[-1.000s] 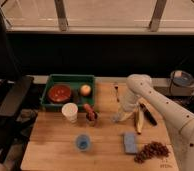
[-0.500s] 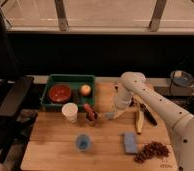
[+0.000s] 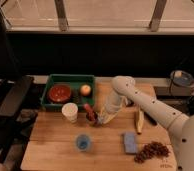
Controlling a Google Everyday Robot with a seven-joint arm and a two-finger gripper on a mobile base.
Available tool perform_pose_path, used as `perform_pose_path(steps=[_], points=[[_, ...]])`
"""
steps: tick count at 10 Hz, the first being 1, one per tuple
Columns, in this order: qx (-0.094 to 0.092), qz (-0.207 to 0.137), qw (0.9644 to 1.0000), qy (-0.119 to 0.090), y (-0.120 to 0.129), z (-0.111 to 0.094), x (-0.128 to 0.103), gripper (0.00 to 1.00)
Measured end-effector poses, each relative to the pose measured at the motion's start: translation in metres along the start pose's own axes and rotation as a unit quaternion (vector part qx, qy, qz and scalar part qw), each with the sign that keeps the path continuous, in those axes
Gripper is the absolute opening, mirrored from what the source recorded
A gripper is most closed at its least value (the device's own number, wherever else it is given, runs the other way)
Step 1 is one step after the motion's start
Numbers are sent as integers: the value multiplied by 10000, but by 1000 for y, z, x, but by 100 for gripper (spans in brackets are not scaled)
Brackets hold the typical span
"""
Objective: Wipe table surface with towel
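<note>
A small blue rectangular pad [image 3: 130,142], which may be the folded towel, lies flat on the wooden table [image 3: 50,142] at the front right. My gripper [image 3: 102,118] hangs from the white arm [image 3: 140,100] that reaches in from the right. It is low over the middle of the table, just right of a small red object [image 3: 90,114] and well left of and behind the blue pad. I see nothing held in it.
A green tray [image 3: 70,77] at the back left holds a red bowl [image 3: 59,93] and an apple [image 3: 85,90]. A white cup [image 3: 69,112], a blue cup [image 3: 83,142], a banana [image 3: 139,121] and a brown cluster [image 3: 151,151] stand on the table. A dark chair [image 3: 12,97] is at the left.
The arm has swung left across the table, carrying the gripper from near the banana to beside the red object. The blue pad has not moved.
</note>
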Motion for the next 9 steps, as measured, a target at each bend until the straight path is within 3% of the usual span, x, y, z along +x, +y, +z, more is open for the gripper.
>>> perform_pose_path(steps=[2, 6, 9], points=[[-54, 181, 9998, 100, 13, -5, 15, 0], [-2, 291, 9988, 401, 35, -38, 77, 0], [78, 158, 9992, 356, 29, -45, 82, 0]])
